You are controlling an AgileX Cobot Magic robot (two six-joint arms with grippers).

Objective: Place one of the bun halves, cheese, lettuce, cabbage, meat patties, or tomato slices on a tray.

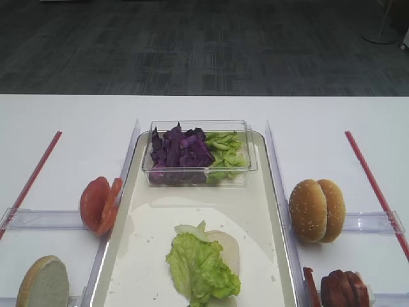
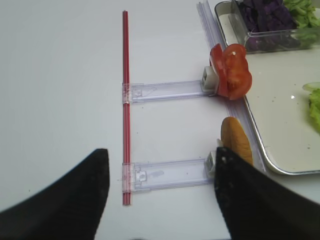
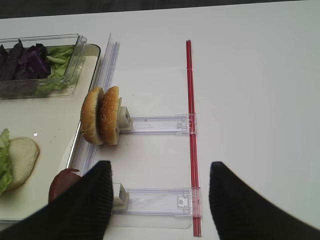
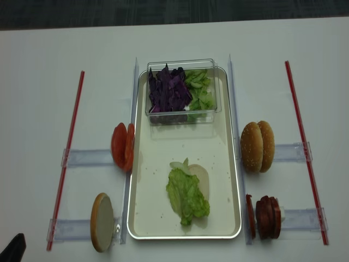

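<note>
Just ahead-left of the right end effector (image 3: 160, 200), spread wide and empty, the meat patties (image 3: 62, 182) stand on edge; bun halves (image 3: 101, 116) farther ahead.

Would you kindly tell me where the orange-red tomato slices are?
In the high view, the orange-red tomato slices stand on edge just outside the cream-white tray's left rim.

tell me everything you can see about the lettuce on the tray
The lettuce is a crinkly light green leaf with ruffled edges and a paler stem end pointing toward the tub. It lies flat in the near half of the tray, draped over a pale bun half that shows at its right side. No gripper touches it.
</note>
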